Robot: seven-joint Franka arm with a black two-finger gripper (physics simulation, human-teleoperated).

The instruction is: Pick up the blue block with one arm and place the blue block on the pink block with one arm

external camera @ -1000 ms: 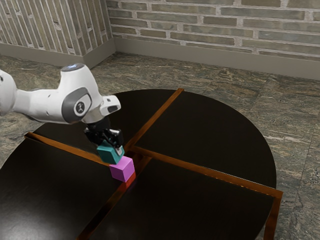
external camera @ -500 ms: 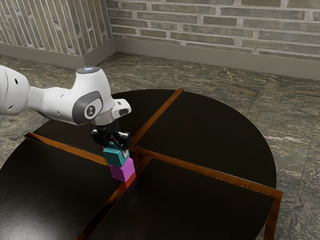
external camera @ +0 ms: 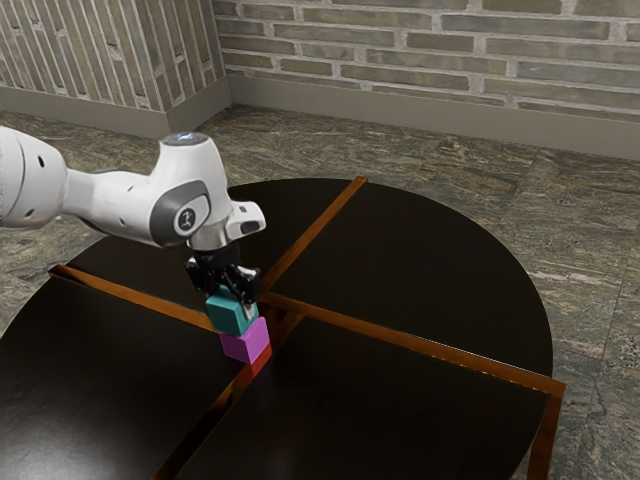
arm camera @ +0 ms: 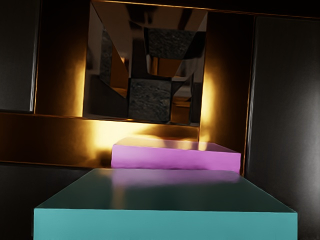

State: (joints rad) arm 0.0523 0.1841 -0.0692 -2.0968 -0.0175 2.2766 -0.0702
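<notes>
From the exterior view's left the arm (external camera: 110,205) reaches in over the table (external camera: 430,260) and ends straight above the pink block (external camera: 247,345). The gripper (external camera: 232,296) points down, its two fingers clamped on the upper sides of the blue block (external camera: 228,318), one on each side. The blue block sits directly over the pink block, with their edges nearly in line, though it is set a touch toward the exterior view's left of it. The two look to be touching, but from this side I cannot be sure whether the blue block rests its weight on the pink block or hangs just above it. In the wrist view the blue block (arm camera: 165,202) lies close under the hand, and the pink block (arm camera: 175,156) shows just past its far edge, lower down. The pink block stands at the crossing of the wood strips (external camera: 400,342), which run on from it toward the exterior view's right.

As I judge it, the pick-up and the carry are done, and the placing is all but done. What is left: let the blue block settle, part the fingers, and lift clear without nudging the stack
</notes>
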